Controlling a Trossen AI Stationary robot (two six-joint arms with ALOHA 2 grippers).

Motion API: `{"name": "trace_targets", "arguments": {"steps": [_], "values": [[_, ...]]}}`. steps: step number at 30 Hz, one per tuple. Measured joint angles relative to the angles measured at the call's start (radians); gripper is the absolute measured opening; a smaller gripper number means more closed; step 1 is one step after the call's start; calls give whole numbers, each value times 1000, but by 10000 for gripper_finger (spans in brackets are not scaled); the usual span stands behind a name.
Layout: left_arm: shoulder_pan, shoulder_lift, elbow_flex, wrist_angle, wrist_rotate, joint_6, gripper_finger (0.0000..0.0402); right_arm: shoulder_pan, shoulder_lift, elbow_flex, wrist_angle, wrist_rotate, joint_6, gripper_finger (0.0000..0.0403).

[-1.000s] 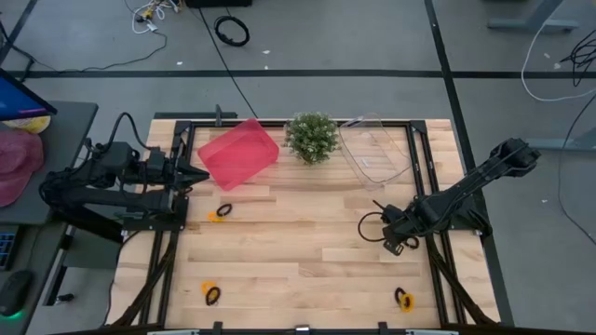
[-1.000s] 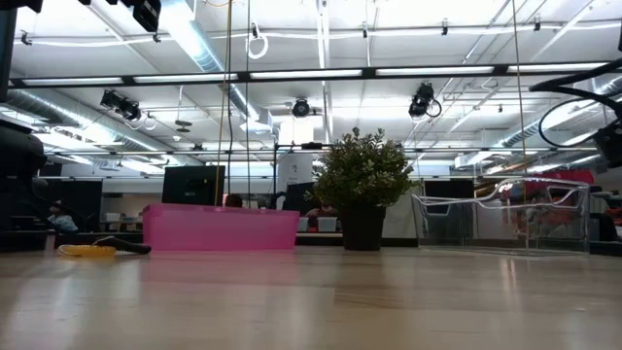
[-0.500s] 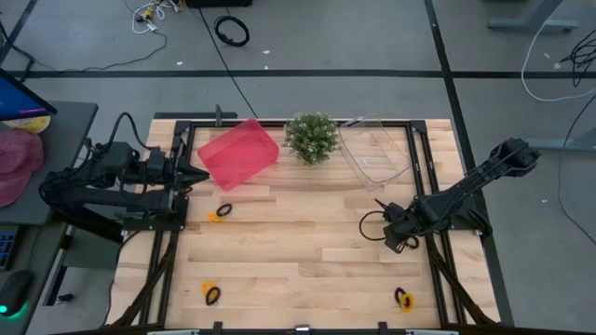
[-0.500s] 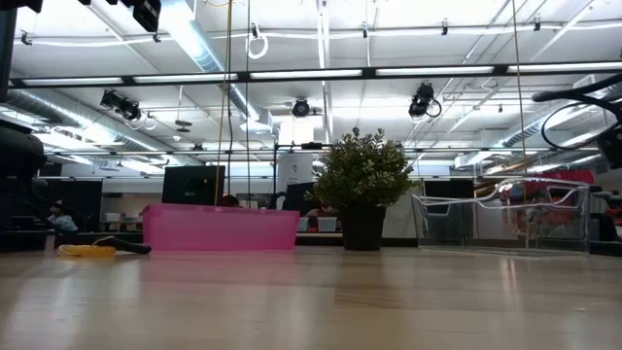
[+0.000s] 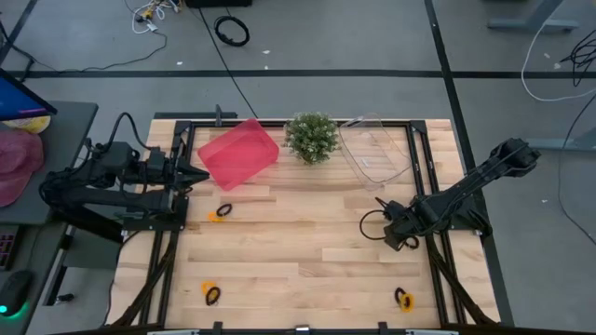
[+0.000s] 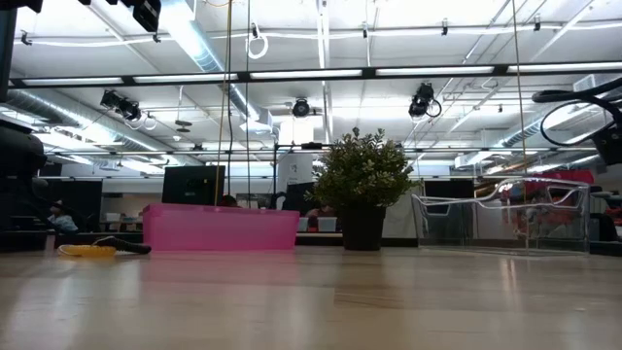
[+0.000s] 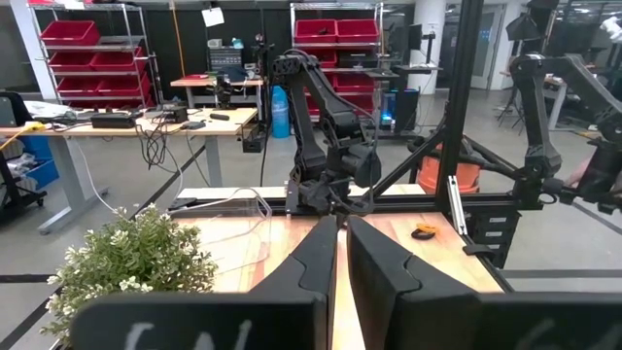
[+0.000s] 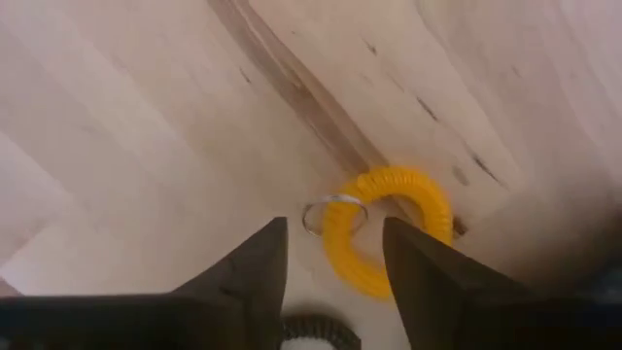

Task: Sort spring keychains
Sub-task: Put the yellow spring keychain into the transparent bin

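Note:
An orange-yellow spring keychain (image 8: pixel 391 229) with a small metal ring (image 8: pixel 333 212) lies flat on the wooden table. My right gripper (image 8: pixel 335 226) stands open over it, pointing down; in the high view my right gripper (image 5: pixel 402 240) hides it. Three more keychains lie on the table: one at the left (image 5: pixel 220 213), one near the front left (image 5: pixel 211 294), one near the front right (image 5: pixel 403 299). My left gripper (image 5: pixel 201 174) waits shut at the table's left edge, beside the pink bin. My right gripper points down over the orange-yellow keychain. One finger (image 8: pixel 428 272) covers part of the coil (image 8: pixel 374 277) in the wrist view. I cannot tell whether it touches the coil.
A pink bin (image 5: pixel 238 154), a potted plant (image 5: pixel 311 137) and a clear bin (image 5: pixel 375 149) stand in a row along the far edge. A black frame (image 5: pixel 168 242) runs along the table's sides. Bare wood lies in the table's middle.

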Motion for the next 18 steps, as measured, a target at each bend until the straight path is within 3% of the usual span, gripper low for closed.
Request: {"name": "trace_targets", "arguments": {"steps": [9,18], "values": [[0,0,0,0,0,0,30,0,-3,-74,125,-31,0,161],[0,0,0,0,0,0,30,0,-2,-73,119,-41,1,67]]}}
